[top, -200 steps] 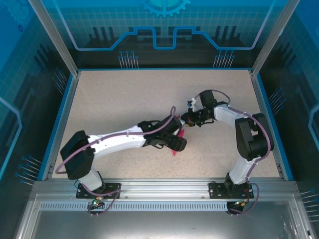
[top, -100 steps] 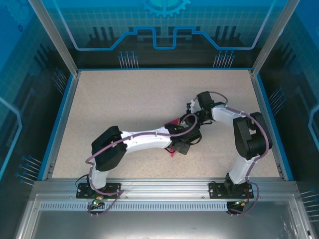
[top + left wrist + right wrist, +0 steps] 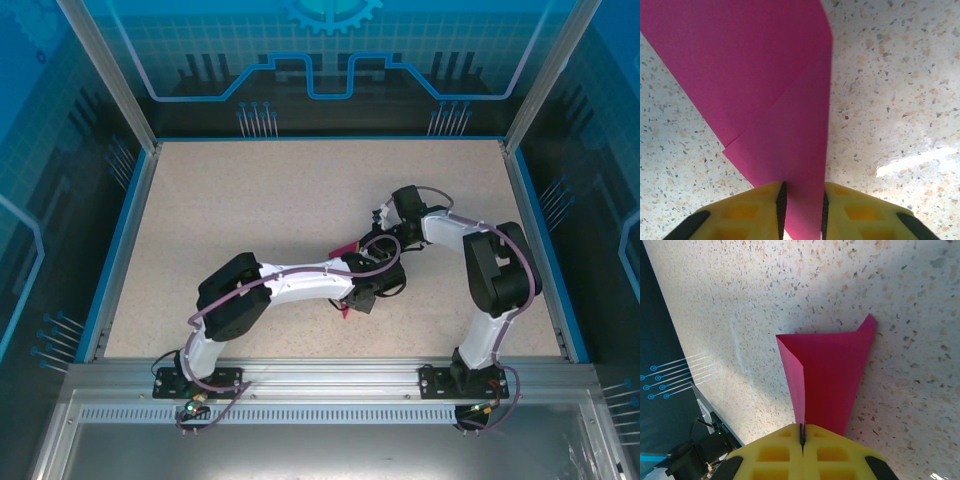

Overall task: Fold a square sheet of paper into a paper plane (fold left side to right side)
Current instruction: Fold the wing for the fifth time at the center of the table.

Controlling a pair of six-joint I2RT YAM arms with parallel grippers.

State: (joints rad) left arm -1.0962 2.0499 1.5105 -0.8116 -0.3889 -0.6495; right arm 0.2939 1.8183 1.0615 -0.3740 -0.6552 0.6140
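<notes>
Pinching: right gripper clamped on edge of pink square sheet of paper
left gripper: jaws narrowly apart, paper between

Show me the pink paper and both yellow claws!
pink paper (image 3: 740,60): left wrist view, flat middle.
left gripper (image 3: 802,195): left wrist view, between its fingertips.
right gripper (image 3: 801,430): right wrist view, between its fingertips.

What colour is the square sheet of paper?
The square sheet of paper is plain magenta-pink, no pattern. Left wrist view shows it best.
</notes>
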